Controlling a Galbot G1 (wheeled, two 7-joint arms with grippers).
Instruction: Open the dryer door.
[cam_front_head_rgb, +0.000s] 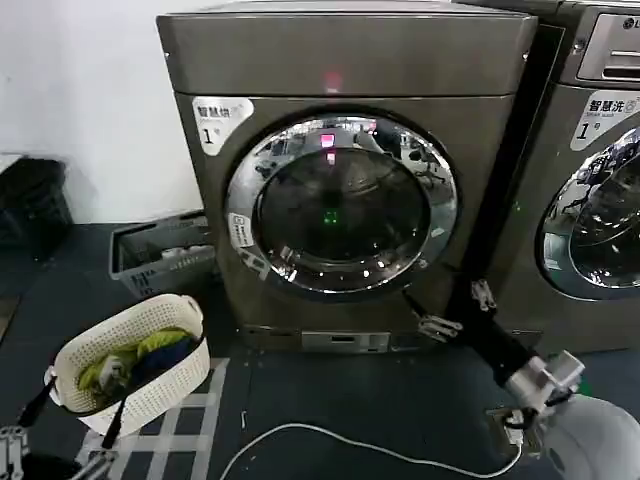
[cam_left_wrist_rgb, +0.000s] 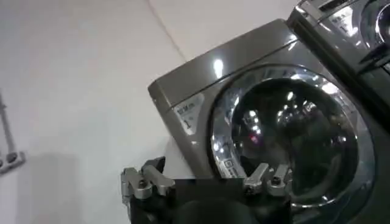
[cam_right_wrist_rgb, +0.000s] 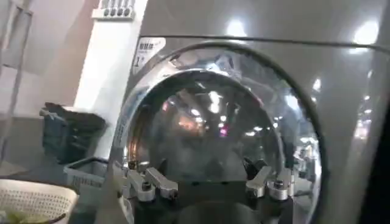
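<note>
The dryer (cam_front_head_rgb: 350, 55) stands in the middle, dark bronze-grey, with a white "1" sticker at its corner. Its round dryer door (cam_front_head_rgb: 340, 205), a chrome ring around dark glass, lies flush against the front. My right gripper (cam_front_head_rgb: 457, 310) hovers open by the door's lower right rim, not touching it. The right wrist view has the gripper (cam_right_wrist_rgb: 201, 176) facing the door (cam_right_wrist_rgb: 213, 122) with nothing between the fingers. My left gripper (cam_front_head_rgb: 85, 392) is open low at the left, in front of the basket. From the left wrist, that gripper (cam_left_wrist_rgb: 207, 173) looks up at the door (cam_left_wrist_rgb: 286, 134).
A white laundry basket (cam_front_head_rgb: 130, 355) with clothes sits on the floor at the left, and a grey crate (cam_front_head_rgb: 160, 255) stands behind it. A lighter grey machine (cam_front_head_rgb: 590, 200) adjoins the dryer on the right. A white cable (cam_front_head_rgb: 350, 440) crosses the dark floor.
</note>
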